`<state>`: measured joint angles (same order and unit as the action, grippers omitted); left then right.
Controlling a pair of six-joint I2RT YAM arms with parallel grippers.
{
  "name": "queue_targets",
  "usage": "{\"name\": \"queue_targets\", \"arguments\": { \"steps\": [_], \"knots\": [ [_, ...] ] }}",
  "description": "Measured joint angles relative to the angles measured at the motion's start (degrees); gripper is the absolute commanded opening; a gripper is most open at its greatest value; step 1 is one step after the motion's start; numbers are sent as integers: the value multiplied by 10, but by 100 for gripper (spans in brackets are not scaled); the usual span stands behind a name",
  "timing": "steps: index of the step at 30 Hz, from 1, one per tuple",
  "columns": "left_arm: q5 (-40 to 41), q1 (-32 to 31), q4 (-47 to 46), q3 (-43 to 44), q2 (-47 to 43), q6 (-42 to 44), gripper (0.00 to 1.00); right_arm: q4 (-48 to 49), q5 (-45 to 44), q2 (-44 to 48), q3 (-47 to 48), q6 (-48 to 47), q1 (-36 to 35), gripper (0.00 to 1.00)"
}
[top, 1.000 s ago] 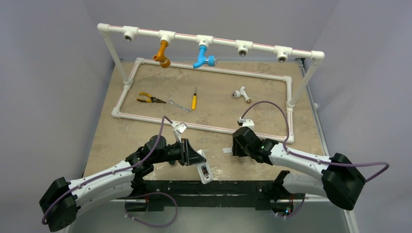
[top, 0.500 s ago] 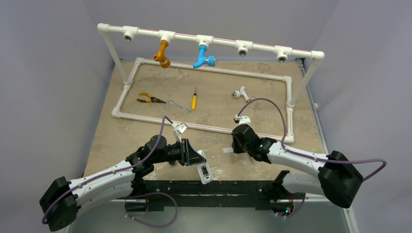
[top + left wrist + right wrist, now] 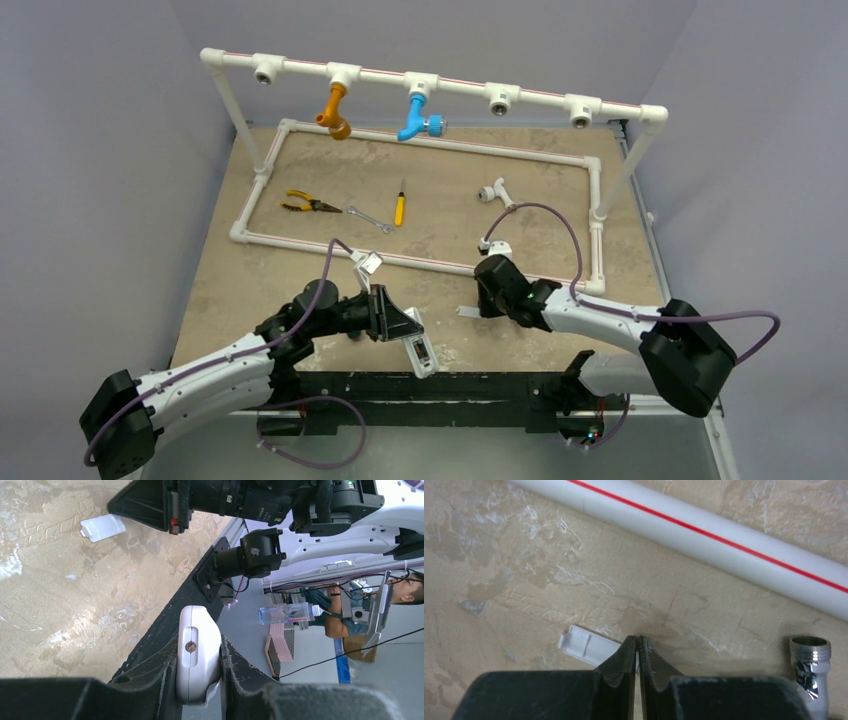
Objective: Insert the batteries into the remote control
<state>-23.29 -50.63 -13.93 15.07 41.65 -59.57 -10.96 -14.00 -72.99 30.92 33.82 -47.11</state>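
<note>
My left gripper [image 3: 411, 338] is shut on the white remote control [image 3: 421, 354] and holds it over the table's near edge. In the left wrist view the remote [image 3: 196, 630] sits clamped between the two fingers [image 3: 150, 675], end-on. My right gripper [image 3: 483, 302] is shut with its tips [image 3: 638, 641] just above the table, over the right end of the small flat white cover [image 3: 583, 644], which lies on the table [image 3: 467, 311]. I cannot tell if the tips touch it. What look like dark batteries show in the remote's open compartment.
A white pipe frame [image 3: 420, 262] with a red stripe [image 3: 704, 530] runs just beyond my right gripper. A silver tap fitting [image 3: 810, 672] lies to its right. Pliers [image 3: 303, 204], a wrench [image 3: 368, 218], a yellow-handled screwdriver [image 3: 399, 208] and a white pipe tee [image 3: 495, 191] lie inside the frame.
My right gripper has shifted slightly left and away from the near edge, and has shut over the cover. The left arm and the remote have barely moved.
</note>
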Motion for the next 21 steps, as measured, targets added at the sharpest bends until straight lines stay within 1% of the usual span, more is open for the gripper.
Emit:
{"name": "queue_targets", "arguments": {
  "steps": [7,14,18,21],
  "knots": [
    [0,0,-3,0,24,-1,0,-29,33,58,-34,12,0,3],
    [-1,0,-25,0,45,-13,0,2,78,95,-71,25,-3,4],
    [-2,0,-29,-1,46,-14,0,24,96,96,-79,26,-8,6],
    [-3,0,-32,-1,46,-15,0,35,106,90,-80,27,-18,10]
  ]
}}
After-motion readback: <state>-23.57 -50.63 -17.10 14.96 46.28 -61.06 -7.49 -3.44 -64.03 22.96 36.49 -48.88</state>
